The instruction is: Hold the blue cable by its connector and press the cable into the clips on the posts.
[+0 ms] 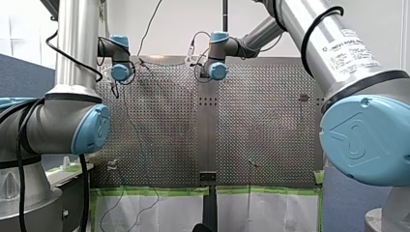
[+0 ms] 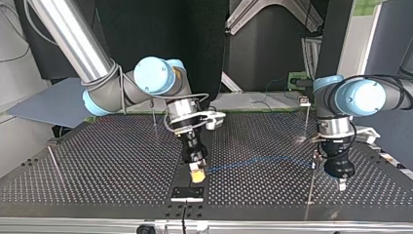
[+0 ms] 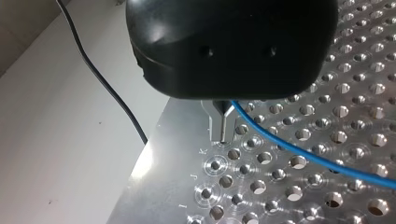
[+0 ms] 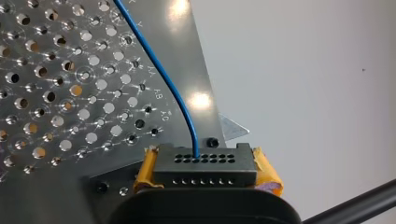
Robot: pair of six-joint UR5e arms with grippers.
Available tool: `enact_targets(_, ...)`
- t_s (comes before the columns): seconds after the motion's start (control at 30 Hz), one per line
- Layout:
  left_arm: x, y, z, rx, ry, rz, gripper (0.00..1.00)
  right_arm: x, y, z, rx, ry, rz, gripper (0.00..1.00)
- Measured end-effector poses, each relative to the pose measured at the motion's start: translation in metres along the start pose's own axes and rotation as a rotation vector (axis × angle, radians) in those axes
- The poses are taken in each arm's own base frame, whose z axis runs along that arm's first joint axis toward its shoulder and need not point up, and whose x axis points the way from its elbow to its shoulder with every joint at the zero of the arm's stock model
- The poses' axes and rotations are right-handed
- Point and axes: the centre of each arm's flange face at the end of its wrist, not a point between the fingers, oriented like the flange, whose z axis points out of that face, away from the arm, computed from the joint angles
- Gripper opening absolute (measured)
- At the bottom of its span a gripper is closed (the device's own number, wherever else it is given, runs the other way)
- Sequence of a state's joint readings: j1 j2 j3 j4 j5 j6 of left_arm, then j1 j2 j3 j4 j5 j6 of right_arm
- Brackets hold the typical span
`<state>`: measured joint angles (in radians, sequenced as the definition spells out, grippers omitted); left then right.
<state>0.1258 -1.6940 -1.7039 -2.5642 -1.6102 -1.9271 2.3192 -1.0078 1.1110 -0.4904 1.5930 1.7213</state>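
The blue cable stretches low over the perforated table between my two grippers. My right gripper, with yellow pads, is shut on the dark connector; the blue cable leaves the connector's top row of holes. My left gripper has its metal fingertips pressed together beside the blue cable just above the table's edge. In the top view my left gripper hangs at the right, beside a thin post. Another post with a clip stands farther back.
More thin posts stand at the top view's left and back middle. A black plate lies at the near edge, below my right gripper. A black wire runs off the table beside the black plate.
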Motion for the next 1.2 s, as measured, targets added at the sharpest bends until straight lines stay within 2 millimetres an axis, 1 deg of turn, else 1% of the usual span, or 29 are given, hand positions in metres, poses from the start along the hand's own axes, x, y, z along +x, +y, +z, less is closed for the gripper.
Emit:
enact_targets(0.13,0.000,0.001,-0.001,-0.008,0.004,-0.011,0.00,-0.005,0.002,0.000,-0.003,-0.021,0.002,0.00)
enact_targets(0.43,0.001,0.012,-0.004,-0.078,0.023,-0.044,0.00,-0.009,-0.002,-0.003,0.002,-0.049,0.005,0.00)
enact_targets(0.6,0.002,0.011,-0.005,-0.073,0.029,-0.074,0.00,-0.010,-0.004,-0.005,0.003,-0.057,0.004,0.00)
enact_targets(0.67,0.002,0.010,-0.005,-0.064,0.032,-0.082,0.37,-0.010,-0.005,-0.005,0.003,-0.059,0.004,0.00)
enact_targets(0.7,0.002,0.010,-0.004,-0.058,0.034,-0.084,0.37,-0.010,-0.005,-0.005,0.003,-0.059,0.004,0.00)
enact_targets(0.73,0.001,0.010,-0.004,-0.050,0.035,-0.085,0.68,-0.010,-0.005,-0.005,0.003,-0.059,0.005,0.00)
enact_targets(0.77,0.001,0.010,-0.004,-0.044,0.037,-0.085,0.86,-0.010,-0.005,-0.005,0.003,-0.060,0.005,0.00)
enact_targets(0.8,0.002,0.010,-0.004,-0.039,0.040,-0.084,0.86,-0.010,-0.005,-0.005,0.003,-0.060,0.005,0.00)
enact_targets(0.83,0.002,0.010,-0.004,-0.032,0.047,-0.082,1.00,-0.010,-0.005,-0.005,0.003,-0.060,0.005,0.00)
enact_targets(1.2,0.003,0.020,-0.009,-0.040,0.119,-0.104,1.00,-0.010,-0.005,-0.005,0.003,-0.060,0.003,0.00)
